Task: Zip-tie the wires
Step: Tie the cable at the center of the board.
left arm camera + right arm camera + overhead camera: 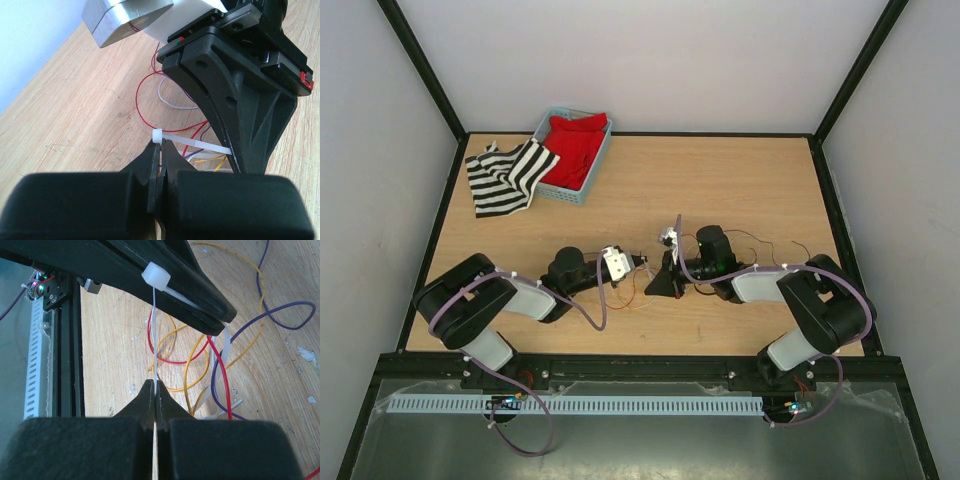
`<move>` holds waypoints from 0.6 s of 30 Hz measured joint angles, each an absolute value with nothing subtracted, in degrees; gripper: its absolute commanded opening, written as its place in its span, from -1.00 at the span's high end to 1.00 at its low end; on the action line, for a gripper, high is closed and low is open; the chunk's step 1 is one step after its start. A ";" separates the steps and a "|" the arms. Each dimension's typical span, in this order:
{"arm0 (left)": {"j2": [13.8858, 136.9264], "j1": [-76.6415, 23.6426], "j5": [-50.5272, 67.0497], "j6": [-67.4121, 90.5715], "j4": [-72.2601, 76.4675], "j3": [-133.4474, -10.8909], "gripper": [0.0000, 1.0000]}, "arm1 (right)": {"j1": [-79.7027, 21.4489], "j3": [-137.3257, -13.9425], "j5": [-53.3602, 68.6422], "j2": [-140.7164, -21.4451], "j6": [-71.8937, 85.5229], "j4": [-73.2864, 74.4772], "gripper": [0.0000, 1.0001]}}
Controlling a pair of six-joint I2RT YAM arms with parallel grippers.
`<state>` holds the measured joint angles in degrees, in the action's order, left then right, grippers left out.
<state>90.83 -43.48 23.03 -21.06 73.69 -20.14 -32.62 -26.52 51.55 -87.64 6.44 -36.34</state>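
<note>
Clenching the zip tie [195, 142] by head and tail, the left gripper [161, 146] and right gripper [155, 390] brace it to cinch the wires [219, 377].

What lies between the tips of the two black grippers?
A thin white plastic zip-tie strip runs from the left gripper to the right gripper, both pinching it; the right wrist view shows it.

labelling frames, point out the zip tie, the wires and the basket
zip tie [153, 276]: right wrist view, its head
wires [137, 97]: left wrist view, red strand's bend
basket [560, 193]: top external view, near wall
</note>
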 measured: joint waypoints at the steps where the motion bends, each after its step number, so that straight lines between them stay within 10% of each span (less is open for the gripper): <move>1: 90.83 -43.48 23.00 -21.06 73.84 -20.14 1.00 | -32.62 -26.52 51.62 -87.68 6.44 -36.34 1.00; 18: 90.85 -43.51 22.85 -21.41 74.04 -20.14 1.00 | -32.60 -26.52 51.83 -87.94 6.46 -36.12 1.00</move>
